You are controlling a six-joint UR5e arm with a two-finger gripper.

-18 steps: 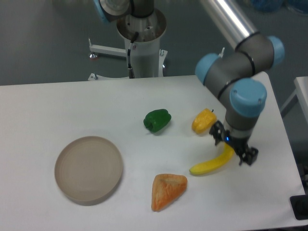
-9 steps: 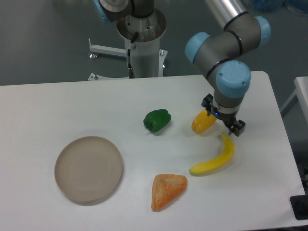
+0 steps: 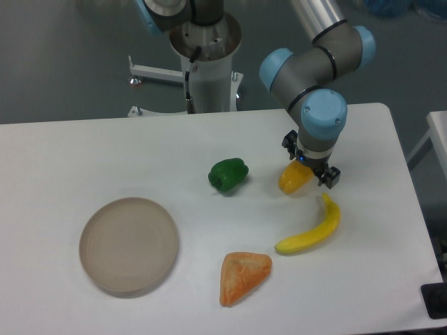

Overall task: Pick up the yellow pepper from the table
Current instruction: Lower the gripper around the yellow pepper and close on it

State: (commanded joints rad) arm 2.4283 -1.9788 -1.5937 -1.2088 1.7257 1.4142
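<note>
Arm bent down over bench (image 3: pixel 105 146); pincer (image 3: pixel 311 166) spread wide, straddling yellow pepper (image 3: pixel 293 179). Pepper's top hidden under pincer; contact unclear.

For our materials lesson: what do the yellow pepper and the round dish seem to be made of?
Yellow pepper: probably moulded plastic, since its yellow-orange skin looks smooth with a slight sheen. Round dish: matte beige, perhaps plastic or ceramic; its surface is dull and even, with no glare, so the material stays uncertain.

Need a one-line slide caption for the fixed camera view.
Gripper poised over the yellow pepper on the white table, with green pepper, banana, orange wedge and plate nearby.
</note>
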